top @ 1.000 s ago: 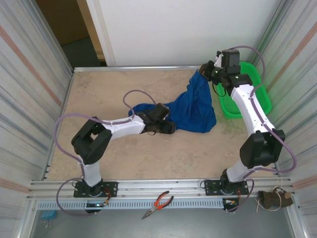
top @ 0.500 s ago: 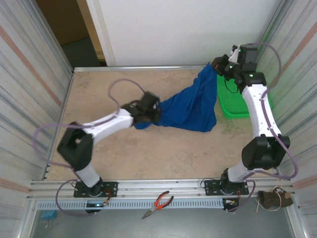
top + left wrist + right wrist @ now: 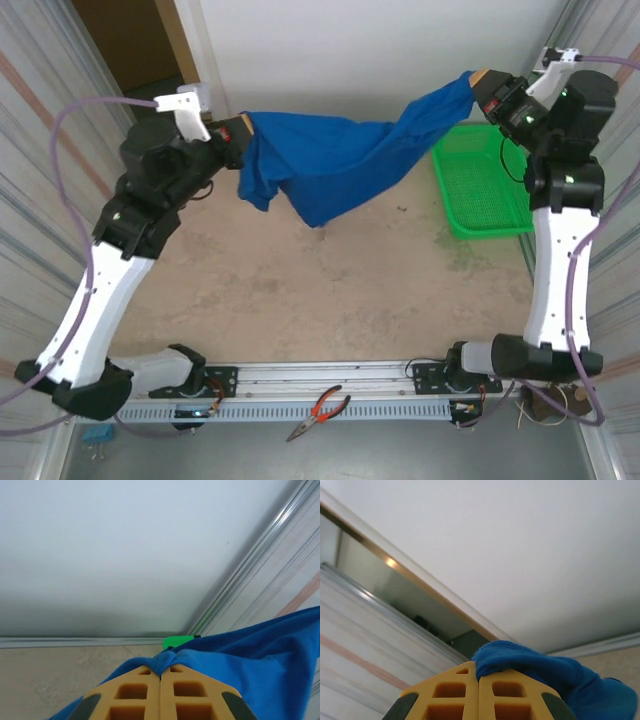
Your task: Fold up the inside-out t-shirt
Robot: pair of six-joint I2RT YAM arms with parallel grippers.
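The royal-blue inside-out t-shirt [image 3: 335, 160] hangs in the air above the back of the table, stretched between both raised arms and sagging in the middle. My left gripper [image 3: 243, 128] is shut on its left end; in the left wrist view the yellow jaws [image 3: 160, 675] pinch a fold of blue cloth [image 3: 260, 655]. My right gripper [image 3: 478, 82] is shut on the right end, high near the back wall. In the right wrist view the jaws [image 3: 479, 674] clamp a bunched blue edge [image 3: 530, 662].
A green mesh basket [image 3: 480, 185] stands on the table at the back right, under the right arm. Orange-handled pliers [image 3: 318, 412] lie on the front rail. Walls close in on left, right and back. The tan table top [image 3: 330, 290] lies below the shirt.
The left gripper closed on the shirt's left end. Both arms then rose and spread apart, lifting the shirt off the table and stretching it between them.
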